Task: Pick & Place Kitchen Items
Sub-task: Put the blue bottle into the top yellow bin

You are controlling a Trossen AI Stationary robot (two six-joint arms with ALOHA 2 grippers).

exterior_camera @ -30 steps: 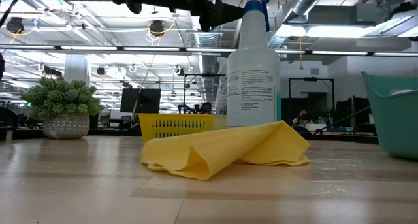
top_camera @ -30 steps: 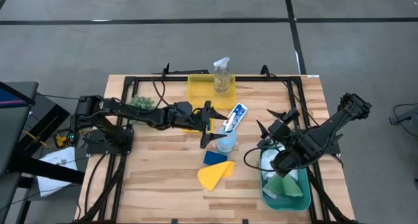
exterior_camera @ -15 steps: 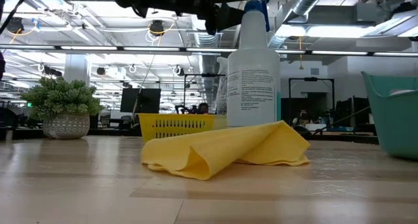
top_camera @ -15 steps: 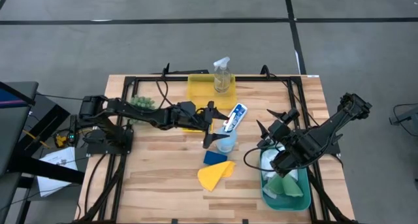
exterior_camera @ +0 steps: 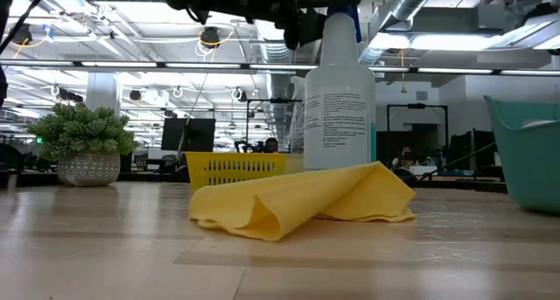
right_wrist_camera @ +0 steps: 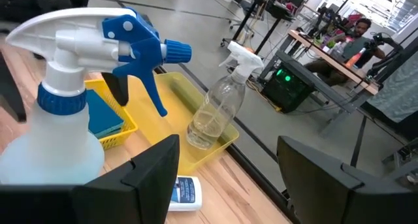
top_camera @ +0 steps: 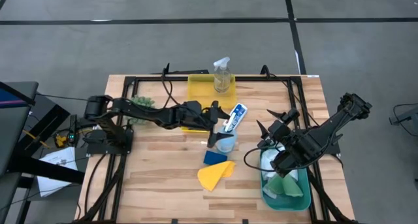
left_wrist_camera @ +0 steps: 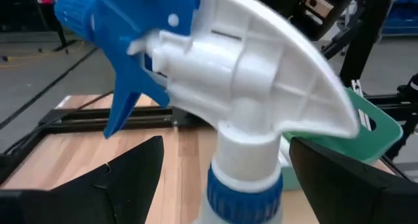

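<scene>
My left gripper (top_camera: 219,125) has its fingers spread either side of the blue-white spray bottle's (top_camera: 230,127) neck at table centre, not clamped. Right gripper (top_camera: 272,127), at 3 o'clock, fingers apart, empty.

**Four cameras, one shared spray bottle**

The high view hangs over the table (top_camera: 163,178) and looks down at a slant, far enough to take in both arms and the floor around. The low view sits at table-top height and faces level across the wood into the room, very near the yellow cloth (exterior_camera: 297,199). The left wrist view looks forward between its own fingers (left_wrist_camera: 124,175), close up on the blue-white spray bottle (left_wrist_camera: 241,113) head. The right wrist view faces the same bottle from farther back, with the clear spray bottle (right_wrist_camera: 215,110) at about 2 o'clock behind it. All four views share the blue-white bottle.
</scene>
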